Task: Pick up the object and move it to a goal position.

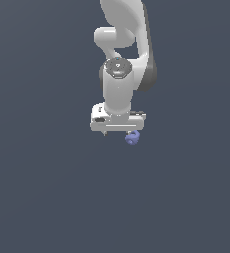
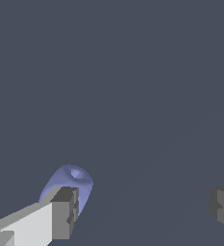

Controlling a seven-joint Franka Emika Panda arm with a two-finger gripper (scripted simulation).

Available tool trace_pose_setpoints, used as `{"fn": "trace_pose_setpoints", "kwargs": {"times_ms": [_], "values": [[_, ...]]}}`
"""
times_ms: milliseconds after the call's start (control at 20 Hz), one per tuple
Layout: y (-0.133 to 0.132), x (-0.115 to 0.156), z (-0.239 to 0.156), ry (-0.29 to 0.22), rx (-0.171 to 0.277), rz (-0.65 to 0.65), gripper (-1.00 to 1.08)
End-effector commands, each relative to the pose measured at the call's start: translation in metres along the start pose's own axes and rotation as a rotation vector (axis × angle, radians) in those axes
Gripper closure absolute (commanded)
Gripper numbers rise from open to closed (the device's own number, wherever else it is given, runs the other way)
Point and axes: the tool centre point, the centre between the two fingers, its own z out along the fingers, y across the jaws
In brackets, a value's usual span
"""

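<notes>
I am hovering my grey two-fingered gripper [image 2: 142, 211], jaws spread wide and empty; the small periwinkle-blue rounded lump [image 2: 68, 185] is sitting beside one finger, outside the gap. Probably light, rigid, slippery: pinching its broad flanks looks best.

I see flat, even, dim light on a dull slate ground; no cast shadows, no glare, no blur. Edges stay sharp and undistorted in both views.

No text, label, brand, number or sign can be read anywhere in either view
</notes>
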Motion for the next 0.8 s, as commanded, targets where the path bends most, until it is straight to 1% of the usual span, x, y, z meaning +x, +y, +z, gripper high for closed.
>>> {"fn": "trace_pose_setpoints", "kwargs": {"times_ms": [0, 150, 450, 750], "values": [[0.0, 0.0, 0.0, 0.0, 0.0, 0.0, -0.92], [0.003, -0.001, 0.002, -0.004, -0.003, -0.003, -0.92], [0.021, -0.007, 0.01, -0.026, -0.016, -0.018, -0.92], [0.021, -0.006, 0.01, -0.026, -0.016, -0.019, -0.92]]}}
